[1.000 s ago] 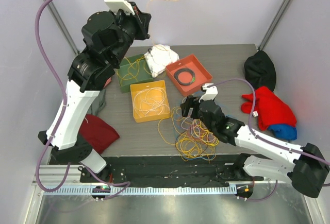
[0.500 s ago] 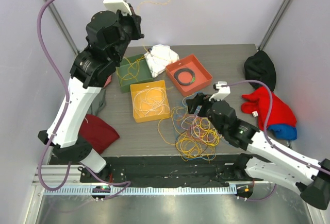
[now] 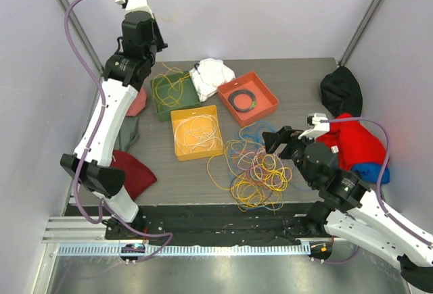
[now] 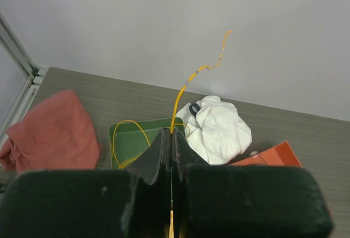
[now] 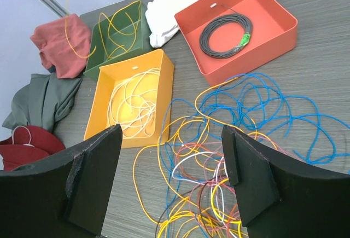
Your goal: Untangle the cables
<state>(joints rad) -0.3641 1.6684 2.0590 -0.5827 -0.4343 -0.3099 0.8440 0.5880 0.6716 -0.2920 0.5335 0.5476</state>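
**Left clamped on a yellow strand, right open by the pile**

- Table: grey wood-grain top, everything sits on it.
- Left arm reaches high at the back-left. Left gripper has its jaws pressed together on a yellow cable. The strand's free end curls up past the fingertips, and the rest trails down into the green tray in loose loops.
- Right arm is raised at the front-right. Right gripper has its jaws spread wide and holds nothing. It sits just beside the right edge of the cable pile.
- The pile is a loose tangle of yellow, blue, white, pink and orange loops at front-centre. The blue cable spreads toward the red tray.
- Yellow tray, between the green tray and the pile, holds a white cable.
- The red tray holds a black coil.
- White cloth lies at the back, between the green and red trays.
- Red cloth lies at the right edge, well apart from the pile.
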